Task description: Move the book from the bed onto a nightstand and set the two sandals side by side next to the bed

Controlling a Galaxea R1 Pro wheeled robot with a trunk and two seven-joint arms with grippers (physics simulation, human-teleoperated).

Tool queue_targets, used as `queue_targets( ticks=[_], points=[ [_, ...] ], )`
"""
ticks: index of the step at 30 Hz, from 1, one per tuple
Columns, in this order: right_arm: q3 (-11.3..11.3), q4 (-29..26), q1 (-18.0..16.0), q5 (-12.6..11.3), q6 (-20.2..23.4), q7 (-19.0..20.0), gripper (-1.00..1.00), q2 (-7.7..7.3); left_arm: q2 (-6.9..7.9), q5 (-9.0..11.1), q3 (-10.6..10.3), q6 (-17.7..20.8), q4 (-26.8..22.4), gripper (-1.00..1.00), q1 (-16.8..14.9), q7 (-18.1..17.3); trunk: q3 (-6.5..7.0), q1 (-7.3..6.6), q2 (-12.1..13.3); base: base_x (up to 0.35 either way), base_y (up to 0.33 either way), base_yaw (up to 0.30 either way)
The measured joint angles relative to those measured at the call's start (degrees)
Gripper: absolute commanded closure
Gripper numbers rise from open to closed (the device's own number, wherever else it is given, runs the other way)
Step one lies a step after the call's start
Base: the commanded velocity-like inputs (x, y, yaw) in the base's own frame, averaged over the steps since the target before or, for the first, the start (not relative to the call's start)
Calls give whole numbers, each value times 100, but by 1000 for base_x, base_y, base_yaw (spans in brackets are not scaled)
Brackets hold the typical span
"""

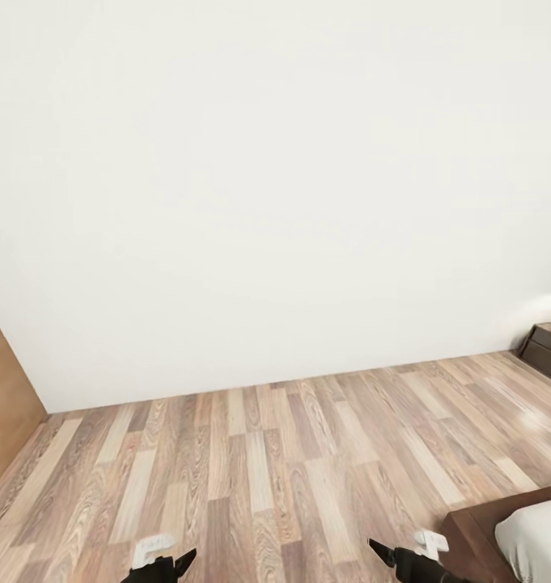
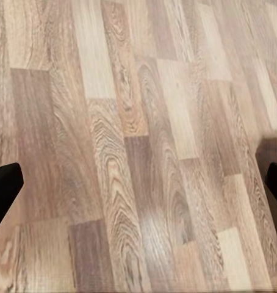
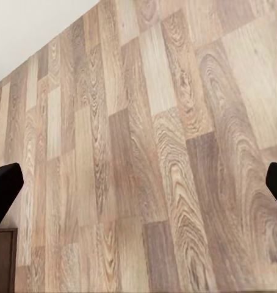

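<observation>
I face a white bedroom wall (image 1: pixel 275 186) across a wood-plank floor (image 1: pixel 275 470). One corner of the bed (image 1: pixel 540 538) comes in at the lower right, a light-grey mattress on a dark brown frame (image 1: pixel 473 530). A dark brown nightstand (image 1: pixel 550 348) stands against the wall at the far right edge. The book and the two sandals are out of view. My left gripper (image 1: pixel 168 564) and right gripper (image 1: pixel 388 557) peek in at the bottom edge. Both are open over bare floor, left gripper (image 2: pixel 138 183) and right gripper (image 3: pixel 138 183), with nothing between the fingers.
A brown wooden panel (image 1: pixel 4 405) stands along the left edge, reaching the floor. A dark brown wooden piece (image 3: pixel 3 259) shows beside the right gripper's finger. Floor stretches between the panel and the bed.
</observation>
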Motion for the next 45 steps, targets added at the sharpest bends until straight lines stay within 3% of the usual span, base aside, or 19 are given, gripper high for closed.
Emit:
queue_targets(
  ticks=[45],
  points=[
    [0,0,0,0,-1,0,-100,0,-9,0,-9,-5,5,-100,0,3,96,0,0,0,0,-273]
  ],
)
